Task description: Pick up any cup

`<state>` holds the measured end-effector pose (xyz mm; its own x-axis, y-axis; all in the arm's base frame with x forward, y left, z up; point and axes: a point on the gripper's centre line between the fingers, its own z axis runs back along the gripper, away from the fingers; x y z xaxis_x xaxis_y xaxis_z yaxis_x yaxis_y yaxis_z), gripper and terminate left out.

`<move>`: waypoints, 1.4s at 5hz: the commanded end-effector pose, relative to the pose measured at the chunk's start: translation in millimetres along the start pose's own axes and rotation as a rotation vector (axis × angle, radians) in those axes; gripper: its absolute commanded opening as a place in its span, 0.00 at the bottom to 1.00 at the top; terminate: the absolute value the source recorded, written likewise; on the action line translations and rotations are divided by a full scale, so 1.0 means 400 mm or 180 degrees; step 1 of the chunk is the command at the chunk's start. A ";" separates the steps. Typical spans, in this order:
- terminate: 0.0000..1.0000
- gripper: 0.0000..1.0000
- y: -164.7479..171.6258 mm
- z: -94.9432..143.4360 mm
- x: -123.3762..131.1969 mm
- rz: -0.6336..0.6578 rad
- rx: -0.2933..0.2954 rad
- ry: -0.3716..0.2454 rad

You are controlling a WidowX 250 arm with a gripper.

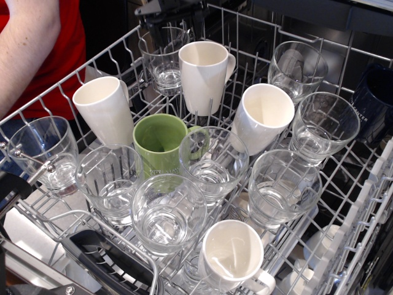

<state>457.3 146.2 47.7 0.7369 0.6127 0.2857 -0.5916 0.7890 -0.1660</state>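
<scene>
Setting: open dishwasher, upper wire rack (344,203) holding crockery upright between tines.
Cup (204,75): cream mug, back row, mouth up, handle right, untouched.
Gripper (169,13): dark, mostly out of frame above cup; I cannot tell whether released or clenched.
Neighbours: glass tumbler (162,58) just left; green mug (161,142) in front.

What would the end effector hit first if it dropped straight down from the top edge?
Probably the clear glass directly below the end effector, or the rim of the white cup beside it. Depth is unclear, and its fingers are cut off.
</scene>
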 end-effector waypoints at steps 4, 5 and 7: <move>0.00 1.00 0.015 -0.058 0.017 0.0327 0.0362 -0.0478; 0.00 1.00 0.029 -0.089 0.017 0.0385 0.0271 -0.0522; 0.00 1.00 0.020 -0.143 0.045 0.0540 0.0251 -0.0514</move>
<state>472.7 158.8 -30.5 0.5934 0.7294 0.3405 -0.7424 0.6594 -0.1187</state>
